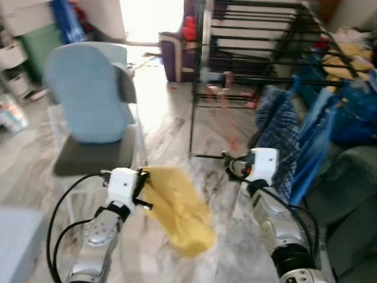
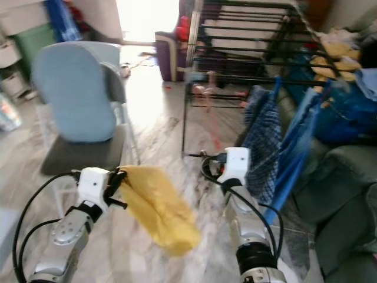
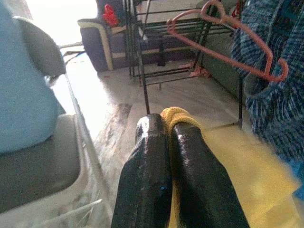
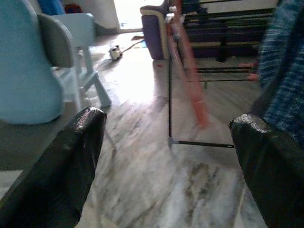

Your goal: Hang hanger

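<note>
My left gripper (image 1: 143,175) is shut on the edge of a yellow cloth (image 1: 179,212), which hangs down over the marble floor. In the left wrist view its two fingers (image 3: 152,156) are pressed together with yellow fabric (image 3: 176,115) bunched at the tips. My right gripper (image 1: 231,165) is held low before the foot of the black drying rack (image 1: 259,41), and its fingers (image 4: 71,156) stand wide apart with nothing between them. A pink hanger (image 3: 223,50) is near the rack beside a blue plaid shirt (image 1: 280,135). The hanger (image 4: 190,71) is blurred.
A light blue padded chair (image 1: 88,94) with a grey seat stands on the left. Blue garments hang on the rack's right side above a grey sofa (image 1: 347,188). A purple armchair (image 1: 177,53) sits behind the rack. Bare marble floor (image 1: 165,124) lies between chair and rack.
</note>
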Robot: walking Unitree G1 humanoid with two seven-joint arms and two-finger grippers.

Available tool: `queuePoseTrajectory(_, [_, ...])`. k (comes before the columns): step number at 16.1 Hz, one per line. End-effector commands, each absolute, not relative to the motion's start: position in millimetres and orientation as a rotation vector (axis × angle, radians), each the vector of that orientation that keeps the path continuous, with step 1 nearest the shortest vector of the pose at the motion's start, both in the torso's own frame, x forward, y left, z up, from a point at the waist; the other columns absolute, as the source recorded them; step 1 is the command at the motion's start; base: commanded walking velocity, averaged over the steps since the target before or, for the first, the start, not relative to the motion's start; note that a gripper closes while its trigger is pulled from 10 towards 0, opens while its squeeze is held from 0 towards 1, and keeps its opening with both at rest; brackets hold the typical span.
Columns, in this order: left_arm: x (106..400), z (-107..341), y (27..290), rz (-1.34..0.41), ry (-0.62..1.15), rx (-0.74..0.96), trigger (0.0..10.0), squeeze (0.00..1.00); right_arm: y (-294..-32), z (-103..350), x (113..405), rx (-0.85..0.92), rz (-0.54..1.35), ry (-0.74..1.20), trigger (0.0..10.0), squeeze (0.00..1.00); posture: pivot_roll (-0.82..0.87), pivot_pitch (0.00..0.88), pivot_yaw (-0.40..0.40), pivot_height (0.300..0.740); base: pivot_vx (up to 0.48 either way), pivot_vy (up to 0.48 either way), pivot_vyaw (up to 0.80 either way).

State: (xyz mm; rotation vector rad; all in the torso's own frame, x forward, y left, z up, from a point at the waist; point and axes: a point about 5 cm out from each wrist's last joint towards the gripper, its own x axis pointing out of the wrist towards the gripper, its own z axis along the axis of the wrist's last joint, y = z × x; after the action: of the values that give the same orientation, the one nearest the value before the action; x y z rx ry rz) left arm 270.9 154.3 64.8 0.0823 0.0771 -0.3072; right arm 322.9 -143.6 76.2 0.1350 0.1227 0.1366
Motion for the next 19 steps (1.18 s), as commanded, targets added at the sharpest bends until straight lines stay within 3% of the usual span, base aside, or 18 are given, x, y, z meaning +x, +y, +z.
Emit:
queuePoseTrajectory(1, [276.2,72.7,150.0,-0.307,0.043,0.069,10.0,0.0,-157.2,76.9,322.9,0.129,0.103,0.123,10.0,0.0,-0.07,0.0,-0.014,0.74,0.394,0.0,0.0])
queuePoseTrajectory(10, [277.0,68.8,157.5,-0.267,0.075,0.053,10.0,0.0,-156.5,75.9,322.2,0.144,0.113,0.13,10.0,0.0,-0.07,0.0,-0.015,0.74,0.443,0.035,0.0])
queuePoseTrajectory(14, [277.4,67.6,171.1,-0.181,0.083,0.117,10.0,0.0,-155.9,76.3,322.1,0.15,0.123,0.135,10.0,0.0,-0.07,0.0,-0.017,0.74,0.0,0.0,0.0])
queuePoseTrajectory(19, [275.1,65.4,182.1,-0.127,0.111,0.071,10.0,0.0,-156.0,76.7,323.3,0.157,0.129,0.142,10.0,0.0,-0.07,0.0,-0.028,0.74,0.0,0.0,0.0])
